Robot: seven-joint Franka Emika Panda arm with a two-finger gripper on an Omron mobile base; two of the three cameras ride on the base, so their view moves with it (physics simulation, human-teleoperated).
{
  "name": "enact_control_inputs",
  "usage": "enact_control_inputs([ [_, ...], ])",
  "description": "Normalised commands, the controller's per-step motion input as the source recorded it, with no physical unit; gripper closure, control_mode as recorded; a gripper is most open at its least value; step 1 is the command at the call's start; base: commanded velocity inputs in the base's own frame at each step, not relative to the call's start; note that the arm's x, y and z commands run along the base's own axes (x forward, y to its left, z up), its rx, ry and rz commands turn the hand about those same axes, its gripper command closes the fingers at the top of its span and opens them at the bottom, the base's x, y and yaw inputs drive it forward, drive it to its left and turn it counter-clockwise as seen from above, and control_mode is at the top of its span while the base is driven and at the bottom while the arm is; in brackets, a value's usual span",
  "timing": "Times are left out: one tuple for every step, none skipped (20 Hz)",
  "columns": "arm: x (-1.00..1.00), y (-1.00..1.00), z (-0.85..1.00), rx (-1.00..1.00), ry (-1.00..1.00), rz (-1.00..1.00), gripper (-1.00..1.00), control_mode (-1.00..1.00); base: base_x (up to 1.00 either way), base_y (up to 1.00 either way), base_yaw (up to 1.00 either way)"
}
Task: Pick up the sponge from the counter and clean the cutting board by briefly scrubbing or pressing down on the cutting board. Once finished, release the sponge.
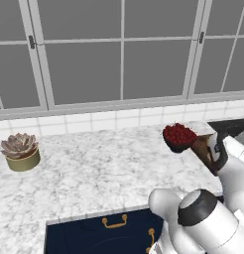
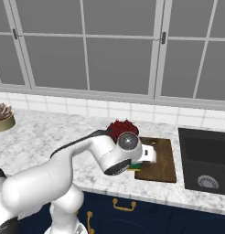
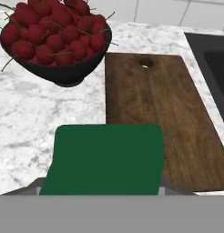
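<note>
— Hand view first: where's your sponge [image 3: 104, 159]?

— Green side up, half over the board's [image 3: 168, 113] near-left edge, half over counter [image 3: 27, 118]. Board's long axis runs away from you, hole far. Gripper grip: can't tell.

Sponge [image 3: 104, 159] hiding claw tips, arm covering cutting board [image 2: 160, 162] left edge

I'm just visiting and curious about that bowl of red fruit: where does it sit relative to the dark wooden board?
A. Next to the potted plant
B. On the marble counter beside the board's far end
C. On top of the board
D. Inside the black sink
B: in the hand view the bowl of red fruit stands on the marble counter, just beside the far corner of the cutting board.
</note>
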Motion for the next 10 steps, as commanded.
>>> enact_control_inputs([
  [0.0,1.0,0.46,-0.13,0.29,0.05,1.0,-1.0,0.0,0.0,0.0],
  [0.0,1.0,0.41,-0.13,0.32,0.06,1.0,-1.0,0.0,0.0,0.0],
  [0.0,1.0,0.32,-0.12,0.31,0.05,1.0,-1.0,0.0,0.0,0.0],
  [0.0,1.0,0.28,-0.13,0.28,0.05,1.0,-1.0,0.0,0.0,0.0],
  [0.0,1.0,0.24,-0.12,0.27,0.04,1.0,-1.0,0.0,0.0,0.0],
  [0.0,1.0,0.16,-0.11,0.25,0.04,1.0,-1.0,0.0,0.0,0.0],
  [0.0,1.0,0.06,-0.08,0.26,0.04,1.0,-1.0,0.0,0.0,0.0],
  [0.0,1.0,0.01,-0.07,0.25,0.03,1.0,-1.0,0.0,0.0,0.0],
  [0.0,1.0,0.0,-0.03,0.24,0.04,1.0,-1.0,0.0,0.0,0.0],
  [0.01,1.0,0.0,-0.02,0.21,0.05,1.0,-1.0,0.0,0.0,0.0],
])
